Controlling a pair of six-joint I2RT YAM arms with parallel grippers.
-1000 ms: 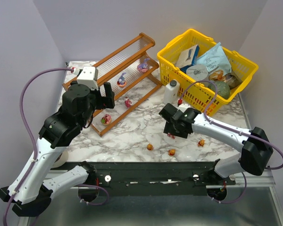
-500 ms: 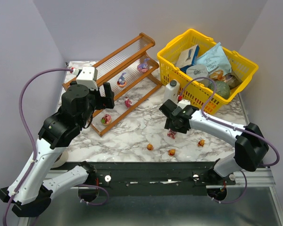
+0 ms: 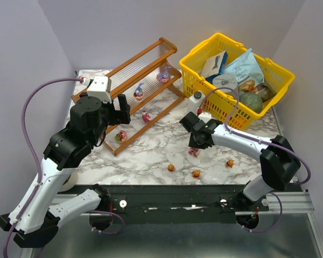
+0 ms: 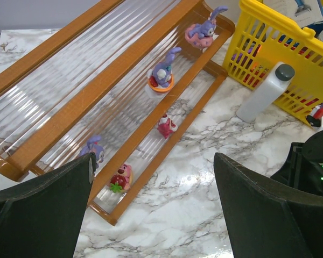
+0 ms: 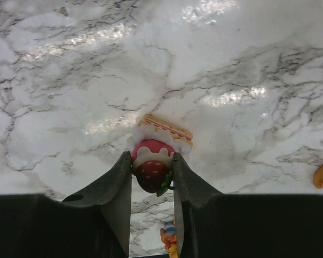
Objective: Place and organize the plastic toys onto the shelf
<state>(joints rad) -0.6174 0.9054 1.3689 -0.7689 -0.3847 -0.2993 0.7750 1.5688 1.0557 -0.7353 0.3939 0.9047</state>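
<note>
On the table point(image 5: 70, 80), my right gripper point(image 5: 151, 164) pinched the toy point(image 5: 159, 137) by its sides, and I guessed it was light, hard and slippery, while my left gripper point(image 4: 152, 161) hung open.

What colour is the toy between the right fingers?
The toy is red and pink with a white frill and green leaf; right wrist view shows it best.

Lighting's bright and even, coming from overhead. White glare patches sit on the glossy marbled tabletop point(image 5: 220, 97) in the right wrist view, shadows are soft, and close-up stuff in both wrist views looks blurry.
</note>
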